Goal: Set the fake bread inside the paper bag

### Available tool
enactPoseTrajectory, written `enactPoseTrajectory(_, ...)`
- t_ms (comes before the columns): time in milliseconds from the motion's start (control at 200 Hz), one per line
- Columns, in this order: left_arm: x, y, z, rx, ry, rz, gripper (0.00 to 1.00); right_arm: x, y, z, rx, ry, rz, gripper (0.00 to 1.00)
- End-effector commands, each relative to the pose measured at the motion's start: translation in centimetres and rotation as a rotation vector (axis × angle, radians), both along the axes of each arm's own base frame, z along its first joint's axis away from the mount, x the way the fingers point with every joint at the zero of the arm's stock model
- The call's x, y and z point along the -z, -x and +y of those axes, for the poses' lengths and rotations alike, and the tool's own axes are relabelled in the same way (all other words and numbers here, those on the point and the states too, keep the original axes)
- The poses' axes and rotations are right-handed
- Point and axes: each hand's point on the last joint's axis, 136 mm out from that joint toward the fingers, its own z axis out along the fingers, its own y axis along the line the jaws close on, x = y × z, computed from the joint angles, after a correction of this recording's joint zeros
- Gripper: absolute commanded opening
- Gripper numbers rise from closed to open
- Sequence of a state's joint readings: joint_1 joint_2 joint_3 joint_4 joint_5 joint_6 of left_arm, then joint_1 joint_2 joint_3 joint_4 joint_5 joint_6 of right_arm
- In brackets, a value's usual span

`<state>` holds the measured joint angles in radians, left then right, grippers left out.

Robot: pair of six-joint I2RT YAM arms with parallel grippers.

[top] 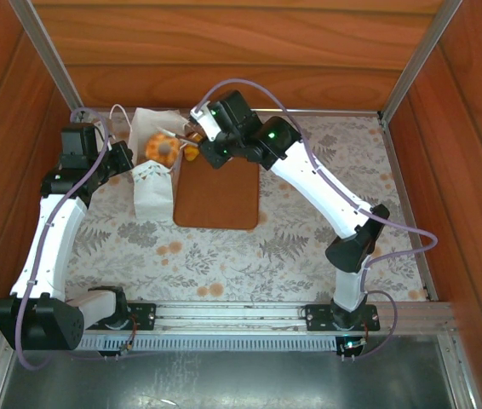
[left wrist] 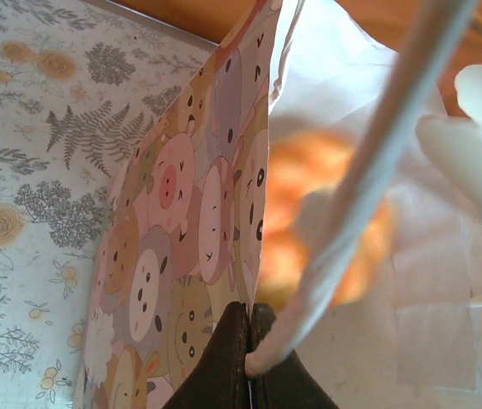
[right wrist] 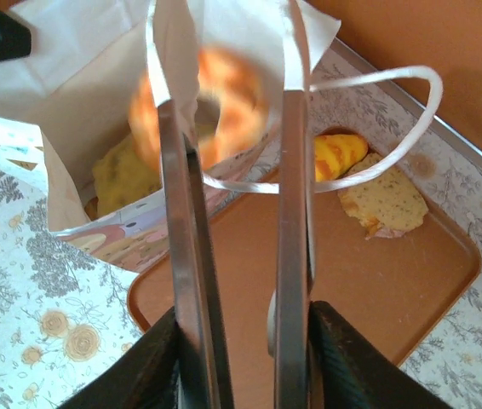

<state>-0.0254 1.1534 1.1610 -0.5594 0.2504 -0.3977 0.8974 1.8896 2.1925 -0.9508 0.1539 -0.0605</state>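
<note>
the blurred glazed ring (right wrist: 198,106) sits in the paper bag (right wrist: 71,111) mouth between the parted, empty fingers of the right gripper (right wrist: 224,51), while the left gripper (left wrist: 249,341) is clamped on its cord handle (left wrist: 369,170).

Warm, even light, and the glazed ring (right wrist: 245,85) is blurred.

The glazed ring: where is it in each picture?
Top external: glazed ring upper left, in the paper bag's open top.
Left wrist: blurred orange patch right of centre, behind the cord handle.
Right wrist: top centre, over the bag's mouth.
Shared landmark: the paper bag.
</note>
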Motion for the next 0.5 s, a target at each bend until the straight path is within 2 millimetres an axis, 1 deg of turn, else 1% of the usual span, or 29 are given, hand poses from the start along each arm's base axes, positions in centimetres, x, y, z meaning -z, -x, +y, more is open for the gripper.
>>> enactPoseTrajectory(0, -1.1, -0.5, -0.2, 0.015, 0.011, -0.040, 0.00, -4.1, 0.6, -0.2, -0.011, -0.072, -0.072, 0.41)
enactPoseTrajectory(120, -1.1, -0.5, -0.2, 0.015, 0.011, -0.040, 0.00, -6.4, 1.0, -1.0, 0.000, -0.111, -0.110, 0.41)
enactPoseTrajectory(170, -1.0, -0.5, -0.1, 0.014, 0.010, -0.039, 0.00, -7.8, 1.2, -1.8, 0.012, -0.136, -0.140, 0.41)
enactPoseTrajectory(250, -1.1, -0.5, -0.1, 0.013, 0.011, -0.041, 0.00, -9.3, 1.2, -2.9, 0.034, -0.160, -0.172, 0.42)
enactPoseTrajectory(300, -1.1, -0.5, -0.1, 0.014, 0.011, -0.040, 0.00, -10.2, 1.0, -4.1, 0.058, -0.181, -0.181, 0.43)
enactPoseTrajectory(390, -1.1, -0.5, -0.2, 0.015, 0.011, -0.041, 0.00, -10.5, 0.2, -6.2, 0.109, -0.215, -0.163, 0.43)
enactPoseTrajectory(425, -1.1, -0.4, -0.2, 0.014, 0.010, -0.041, 0.00, -9.6, -0.6, -6.9, 0.133, -0.219, -0.130, 0.43)
enactPoseTrajectory(440, -1.0, -0.5, -0.2, 0.014, 0.011, -0.040, 0.00, -10.3, -0.4, -7.9, 0.142, -0.242, -0.133, 0.43)
enactPoseTrajectory(450, -1.0, -0.5, -0.2, 0.015, 0.011, -0.039, 0.00, -10.3, -0.5, -8.2, 0.148, -0.248, -0.127, 0.43)
enactPoseTrajectory(495, -1.1, -0.5, -0.2, 0.014, 0.010, -0.041, 0.00, -9.6, -1.2, -9.3, 0.177, -0.269, -0.085, 0.43)
